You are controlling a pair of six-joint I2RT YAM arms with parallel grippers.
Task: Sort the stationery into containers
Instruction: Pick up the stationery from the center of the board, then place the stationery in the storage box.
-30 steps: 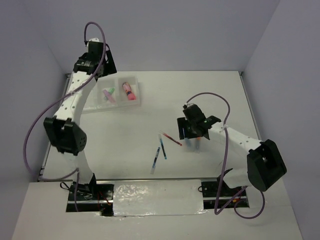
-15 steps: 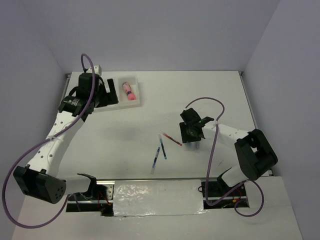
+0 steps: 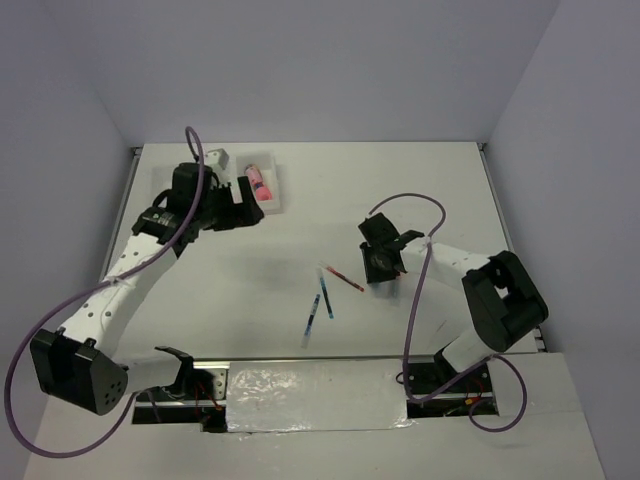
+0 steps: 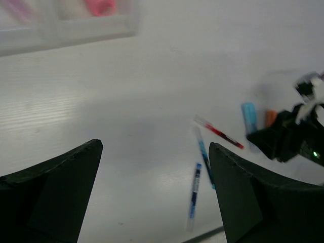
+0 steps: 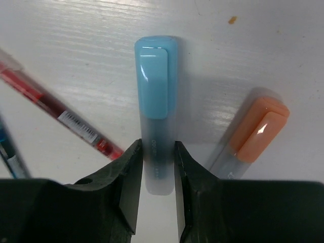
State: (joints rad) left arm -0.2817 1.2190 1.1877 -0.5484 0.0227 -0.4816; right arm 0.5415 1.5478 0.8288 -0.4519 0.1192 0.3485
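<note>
Orange-capped highlighter [image 5: 255,134] beside blue highlighter [image 5: 156,101].

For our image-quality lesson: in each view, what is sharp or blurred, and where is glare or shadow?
Left wrist view: the row of translucent white plastic bins and the stubby pink tube are out of focus. Right wrist view: short pale-blue highlighter sharp, glare on its cap, shadow to its right. Top external view: even light, soft shadows on the white table.

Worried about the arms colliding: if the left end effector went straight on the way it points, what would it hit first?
The left end effector would probably meet bare table beside the blue pens and red pen. The right end effector sits off that line, though depth is unclear.
</note>
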